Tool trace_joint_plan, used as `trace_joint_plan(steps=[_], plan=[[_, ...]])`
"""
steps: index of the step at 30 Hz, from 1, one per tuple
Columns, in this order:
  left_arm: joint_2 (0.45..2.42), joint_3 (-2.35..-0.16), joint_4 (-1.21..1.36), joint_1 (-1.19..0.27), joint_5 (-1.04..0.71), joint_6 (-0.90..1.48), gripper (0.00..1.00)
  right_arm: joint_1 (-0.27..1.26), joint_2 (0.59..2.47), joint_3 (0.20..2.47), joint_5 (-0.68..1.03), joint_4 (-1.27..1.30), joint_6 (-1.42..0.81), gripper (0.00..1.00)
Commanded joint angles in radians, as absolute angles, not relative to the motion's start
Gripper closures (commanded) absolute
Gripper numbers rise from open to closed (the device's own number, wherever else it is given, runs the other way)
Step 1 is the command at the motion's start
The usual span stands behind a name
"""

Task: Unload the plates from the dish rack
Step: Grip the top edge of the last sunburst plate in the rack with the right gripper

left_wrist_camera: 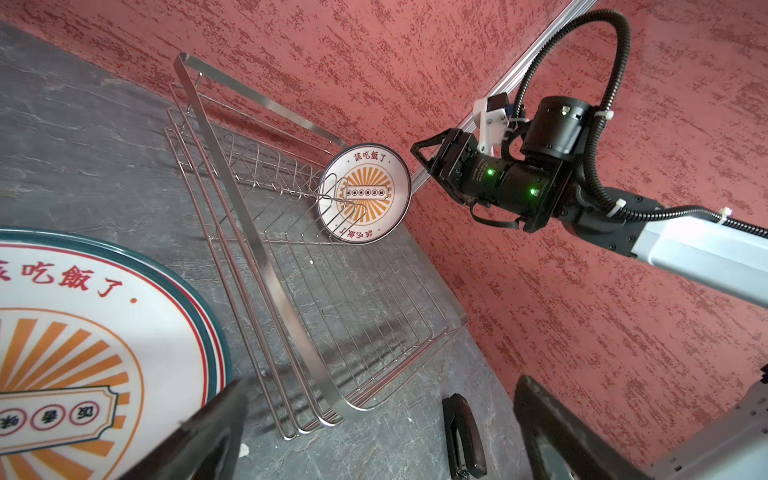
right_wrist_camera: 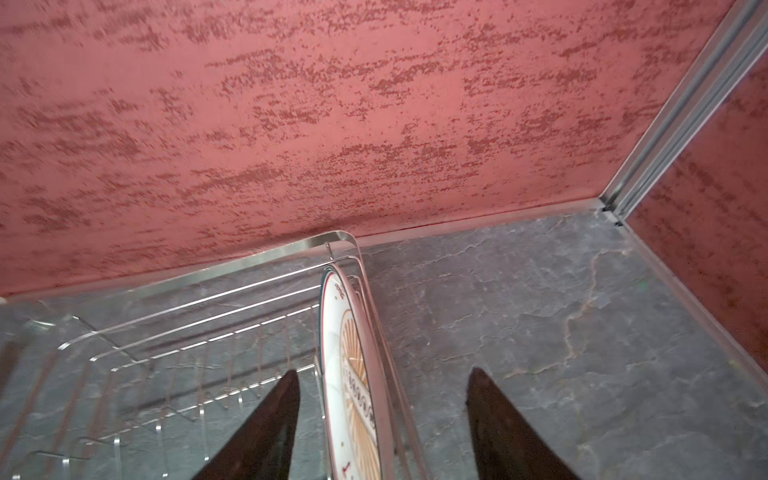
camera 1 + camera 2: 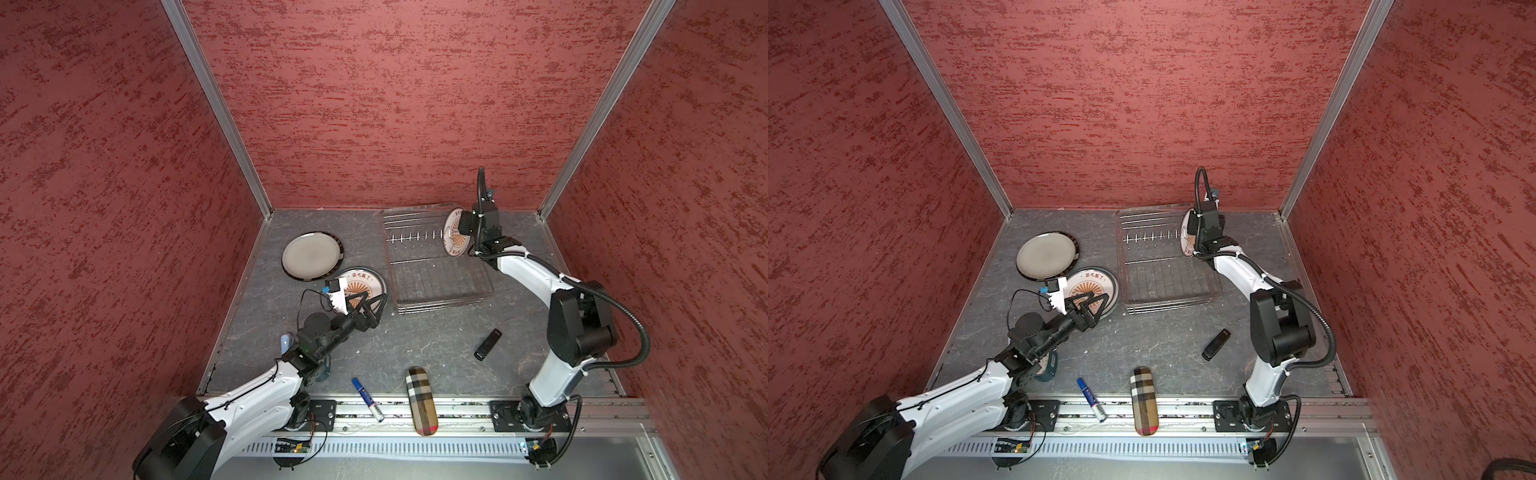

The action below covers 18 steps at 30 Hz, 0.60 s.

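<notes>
The silver wire dish rack (image 3: 436, 266) (image 3: 1167, 270) (image 1: 291, 291) stands at the back of the table. One sunburst plate (image 3: 451, 241) (image 3: 1185, 237) (image 1: 365, 195) (image 2: 349, 374) stands on edge at its right end. My right gripper (image 2: 385, 371) (image 3: 461, 232) nears that plate's rim, open, not yet around it. A second sunburst plate (image 3: 365, 282) (image 3: 1096, 284) (image 1: 83, 332) lies flat left of the rack. My left gripper (image 3: 375, 296) (image 3: 1098, 296) (image 1: 380, 380) hovers open over its near edge, holding nothing. A plain grey plate (image 3: 311, 255) (image 3: 1046, 255) lies flat behind it.
A black stapler-like object (image 3: 488, 344) (image 1: 463, 436) lies right of centre. A plaid case (image 3: 422, 401) and a blue marker (image 3: 368, 399) lie at the front edge. A teal clock (image 3: 1048, 368) sits under my left arm. Red walls close in the back and sides.
</notes>
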<state>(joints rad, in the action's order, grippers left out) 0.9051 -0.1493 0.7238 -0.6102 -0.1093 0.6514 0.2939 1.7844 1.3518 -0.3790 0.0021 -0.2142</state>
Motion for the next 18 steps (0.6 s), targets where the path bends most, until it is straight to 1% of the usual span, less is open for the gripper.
trace_joint_plan(steps=[1,4,7,9,10,11,18], plan=[[0.902,-0.171,0.718,-0.615,-0.093,0.614,0.01,0.296,1.828,1.414,-0.429,-0.068,-0.171,0.45],[0.899,-0.162,0.736,-0.617,-0.092,0.621,0.01,0.296,1.861,1.448,-0.425,-0.077,-0.163,0.54],[0.894,-0.162,0.733,-0.62,-0.087,0.621,0.0,0.296,1.889,1.474,-0.44,-0.089,-0.156,0.59],[0.897,-0.159,0.739,-0.62,-0.078,0.621,0.01,0.296,1.907,1.486,-0.444,-0.091,-0.15,0.75],[0.9,-0.161,0.738,-0.62,-0.078,0.621,0.01,0.296,1.915,1.491,-0.449,-0.094,-0.15,0.82],[0.902,-0.163,0.737,-0.62,-0.077,0.619,0.0,0.296,1.921,1.496,-0.453,-0.096,-0.146,0.85],[0.909,-0.167,0.738,-0.623,-0.081,0.622,0.01,0.313,1.937,1.507,-0.468,-0.088,-0.125,0.86]])
